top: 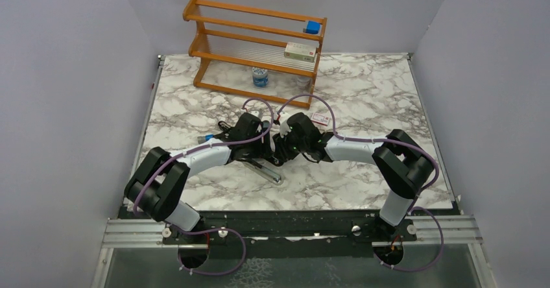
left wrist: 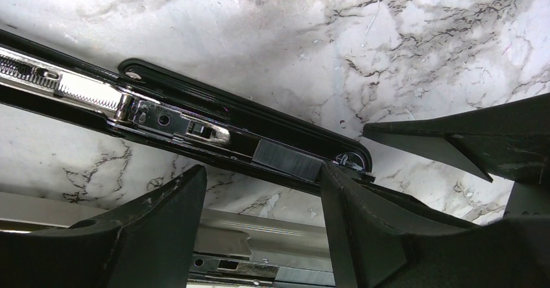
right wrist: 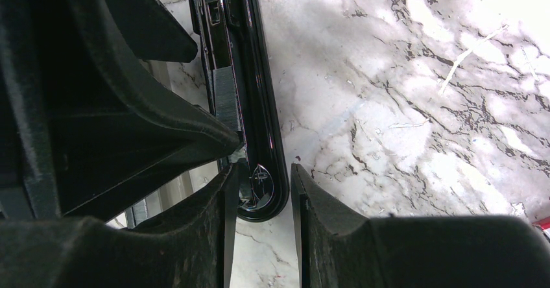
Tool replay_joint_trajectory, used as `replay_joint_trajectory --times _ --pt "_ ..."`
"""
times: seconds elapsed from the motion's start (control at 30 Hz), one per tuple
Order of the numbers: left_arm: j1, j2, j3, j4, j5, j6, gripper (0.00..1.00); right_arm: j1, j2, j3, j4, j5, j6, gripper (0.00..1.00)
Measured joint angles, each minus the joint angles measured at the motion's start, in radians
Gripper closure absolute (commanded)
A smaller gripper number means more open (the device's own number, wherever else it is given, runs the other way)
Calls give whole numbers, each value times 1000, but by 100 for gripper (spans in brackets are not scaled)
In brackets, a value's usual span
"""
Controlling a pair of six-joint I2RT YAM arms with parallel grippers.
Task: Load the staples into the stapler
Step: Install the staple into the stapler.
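Marble-patterned worktop [top: 363, 93] fills the scene between pale walls, with a wooden rack [top: 196, 41] at 12 o'clock along its back edge. Both arms reach in to the middle, and we find the stapler [left wrist: 194, 116] lying open beneath them; from above its long axis runs from about 11 o'clock to 5 o'clock. In the left wrist view that same axis runs from 10 o'clock to 4 o'clock, straight across the tips of the left pincer [left wrist: 263, 178]. We see that pincer standing wide, gripping nothing that we can make out, its mouth facing the side of the silver channel. The right pincer [right wrist: 263, 171] is set narrow around the rounded front end of the stapler, one finger on either side; we cannot tell whether it is pressing on it or only flanking it. The staples [left wrist: 288, 159], one short grey strip, lie in the channel near that front end, lined up with the stapler's length. From the left pincer's mouth they are just beyond it toward 1 o'clock; from the right pincer's mouth they are close by toward 11 o'clock. We judge the left pincer nearer to the strip, the right sitting at the nose. We reckon the next move must run along that axis, not across it.
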Motion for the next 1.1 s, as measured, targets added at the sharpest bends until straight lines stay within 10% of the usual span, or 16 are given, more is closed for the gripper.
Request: replay_joint_trajectory --times 1.1 --pt "8 -134 22 -9 -45 19 25 0 -4 1 -2 1 0 62"
